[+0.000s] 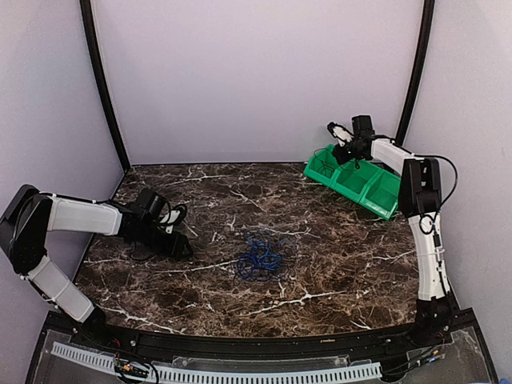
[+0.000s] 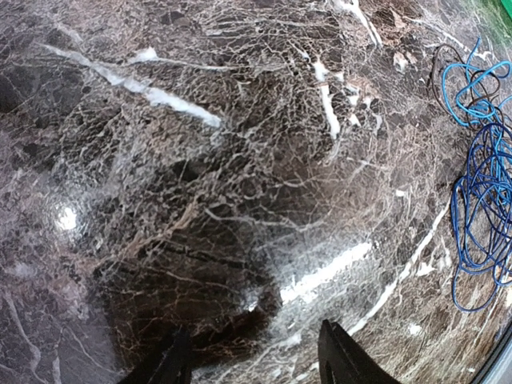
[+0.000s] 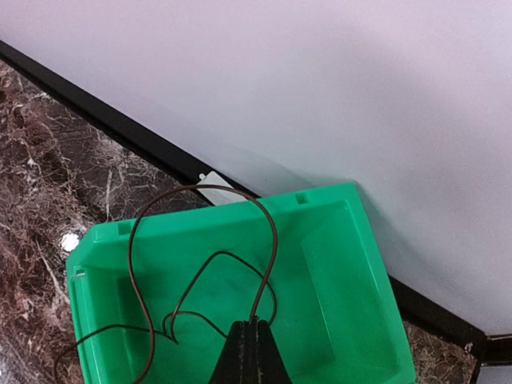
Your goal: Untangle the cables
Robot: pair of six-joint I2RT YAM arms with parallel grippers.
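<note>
The left pincer (image 2: 252, 356) hangs low over the marbled counter (image 2: 200, 160), fingers apart and holding nothing. The cables (image 1: 260, 258) lie in a blue-and-black clump mid-counter, near it on its right. At the far right, the right pincer (image 3: 254, 332) is clamped on one thin dark wire (image 3: 275, 236) that loops over a green bin (image 3: 352, 288).

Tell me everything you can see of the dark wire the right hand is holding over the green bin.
The dark wire is one very thin, flexible strand, brownish black. The right hand pinches it between shut fingertips. From there it rises in a tall open loop with a smaller loop inside, then trails toward the lower left, out of view. It hangs over the open green bin by the back wall; whether it touches the bin's floor I cannot tell.
</note>
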